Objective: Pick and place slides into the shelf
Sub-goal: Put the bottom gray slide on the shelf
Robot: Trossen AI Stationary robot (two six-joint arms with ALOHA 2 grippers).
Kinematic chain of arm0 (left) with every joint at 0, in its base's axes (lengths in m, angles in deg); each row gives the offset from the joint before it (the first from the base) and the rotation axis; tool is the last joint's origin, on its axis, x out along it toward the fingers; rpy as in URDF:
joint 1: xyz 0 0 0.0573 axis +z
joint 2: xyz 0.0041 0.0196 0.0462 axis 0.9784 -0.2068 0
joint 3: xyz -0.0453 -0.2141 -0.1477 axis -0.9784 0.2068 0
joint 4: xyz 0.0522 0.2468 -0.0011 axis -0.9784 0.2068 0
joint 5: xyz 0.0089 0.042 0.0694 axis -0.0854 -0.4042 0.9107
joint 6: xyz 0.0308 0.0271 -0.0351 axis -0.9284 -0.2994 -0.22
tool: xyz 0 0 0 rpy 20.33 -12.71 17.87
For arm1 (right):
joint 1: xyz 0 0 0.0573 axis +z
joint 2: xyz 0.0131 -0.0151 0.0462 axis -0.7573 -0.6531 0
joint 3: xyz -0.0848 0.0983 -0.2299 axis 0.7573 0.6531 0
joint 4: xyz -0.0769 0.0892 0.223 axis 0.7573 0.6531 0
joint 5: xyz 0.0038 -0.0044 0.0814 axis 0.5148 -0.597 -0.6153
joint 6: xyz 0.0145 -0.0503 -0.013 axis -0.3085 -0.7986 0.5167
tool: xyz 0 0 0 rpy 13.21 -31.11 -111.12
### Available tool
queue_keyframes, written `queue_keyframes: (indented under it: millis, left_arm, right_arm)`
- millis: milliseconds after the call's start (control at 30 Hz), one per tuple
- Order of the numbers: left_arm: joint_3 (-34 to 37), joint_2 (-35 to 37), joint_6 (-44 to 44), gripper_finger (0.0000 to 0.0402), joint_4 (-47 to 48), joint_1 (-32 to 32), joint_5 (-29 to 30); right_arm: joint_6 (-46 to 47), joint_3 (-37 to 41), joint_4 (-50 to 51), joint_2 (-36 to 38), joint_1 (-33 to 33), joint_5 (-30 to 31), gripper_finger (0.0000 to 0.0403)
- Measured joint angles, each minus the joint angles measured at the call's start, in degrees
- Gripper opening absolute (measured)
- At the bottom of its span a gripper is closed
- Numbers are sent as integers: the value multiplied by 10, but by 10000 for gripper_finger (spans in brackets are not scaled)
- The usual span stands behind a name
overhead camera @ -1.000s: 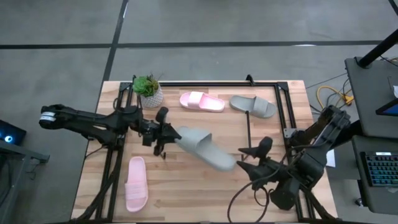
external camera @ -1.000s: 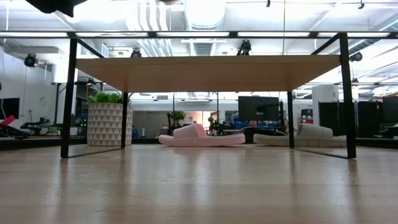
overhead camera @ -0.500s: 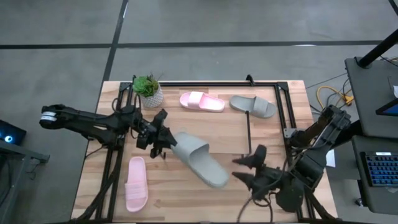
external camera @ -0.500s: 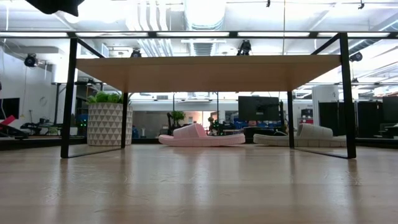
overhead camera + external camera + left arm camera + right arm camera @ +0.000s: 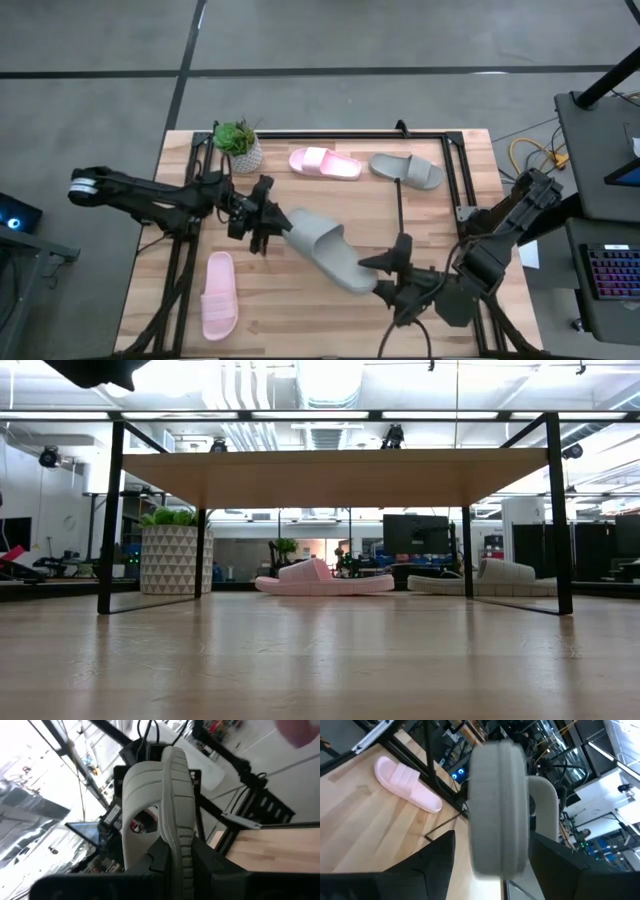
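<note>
The grey slide [image 5: 325,249] hangs mid-frame in the high view, long axis running upper left to lower right. The left gripper [image 5: 270,226] clamps its upper-left end; the right gripper [image 5: 392,277], fingers spread, sits just beside its lower-right end.

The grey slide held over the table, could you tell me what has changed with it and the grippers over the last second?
The right gripper moved left, closing on the grey slide's far end. The left gripper kept its grip on the near end. Shelf, plant and the other three slides stayed put.
</note>
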Motion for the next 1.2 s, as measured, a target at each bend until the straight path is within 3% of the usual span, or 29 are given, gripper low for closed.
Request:
queue_keyframes:
  millis: [133, 300, 800, 867, 1033, 1200]
  left_arm:
    - [-4, -17, -9, 18, -6, 0, 17]
    - [-12, -29, -10, 18, -5, 0, 24]
    - [-11, -20, -8, 18, -1, 0, 21]
    - [-10, -20, -5, 19, -2, 0, 23]
    - [-10, -16, 63, 66, -4, 0, 40]
    - [-7, -1, 97, 113, 13, 0, 134]
  right_arm:
    - [0, 0, -11, 0, -11, -38, 230]
    - [-6, 1, -14, 0, -22, -39, 210]
    - [-27, 5, -2, 1, -32, -31, 54]
    - [-29, 5, -2, 1, -32, -22, 47]
    - [-27, 6, -4, 1, -32, 7, 47]
    - [-20, 6, 6, 1, -33, 59, 47]
